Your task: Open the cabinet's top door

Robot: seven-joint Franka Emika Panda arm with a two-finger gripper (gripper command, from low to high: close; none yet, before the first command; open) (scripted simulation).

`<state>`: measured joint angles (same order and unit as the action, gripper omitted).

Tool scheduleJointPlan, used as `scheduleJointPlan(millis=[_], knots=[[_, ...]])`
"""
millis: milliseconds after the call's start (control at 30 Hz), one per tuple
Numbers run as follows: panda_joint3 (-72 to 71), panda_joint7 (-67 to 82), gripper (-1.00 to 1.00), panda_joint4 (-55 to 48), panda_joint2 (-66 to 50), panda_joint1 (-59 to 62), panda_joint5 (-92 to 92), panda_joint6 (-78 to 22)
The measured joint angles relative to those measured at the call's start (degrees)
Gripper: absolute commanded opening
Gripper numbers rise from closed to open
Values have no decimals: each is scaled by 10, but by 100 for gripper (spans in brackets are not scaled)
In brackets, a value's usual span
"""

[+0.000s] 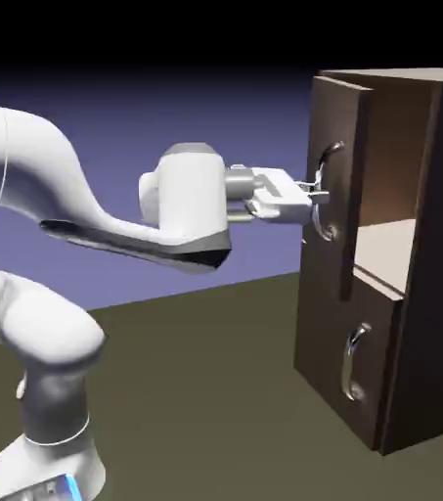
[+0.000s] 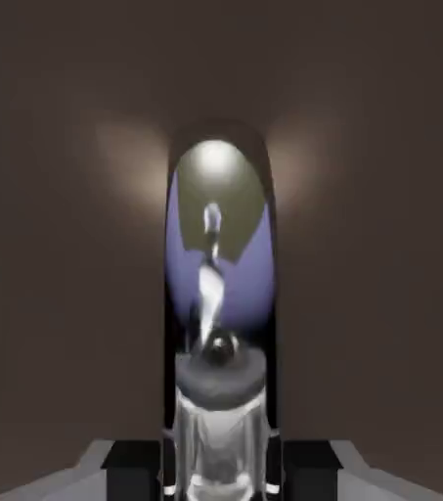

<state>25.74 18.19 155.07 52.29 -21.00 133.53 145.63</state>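
Observation:
The cabinet (image 1: 430, 245) is a tall dark brown box at the exterior view's right. Its top door (image 1: 334, 108) stands slightly ajar, and a pale shelf (image 1: 386, 250) shows behind it. My gripper (image 1: 315, 192) reaches in level from the left and is shut on the door's long curved silver handle (image 1: 329, 166), about halfway down it. In the hand view the shiny handle (image 2: 215, 264) runs up the middle between my fingertips (image 2: 220, 440), and the door's brown wood (image 2: 68, 245) fills the rest.
Below the top door is a shorter panel (image 1: 328, 352) with a smaller silver handle (image 1: 354, 360), which is closed. The cabinet stands on a dark olive floor (image 1: 205, 391). My white arm (image 1: 39, 196) crosses the left half of the exterior view.

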Motion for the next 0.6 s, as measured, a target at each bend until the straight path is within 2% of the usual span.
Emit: scheduleJointPlan(millis=[333,600], knots=[[-186,75,-100,74,53,38,-250,-171],[-348,90,-100,64,28,24,-448,-349]])
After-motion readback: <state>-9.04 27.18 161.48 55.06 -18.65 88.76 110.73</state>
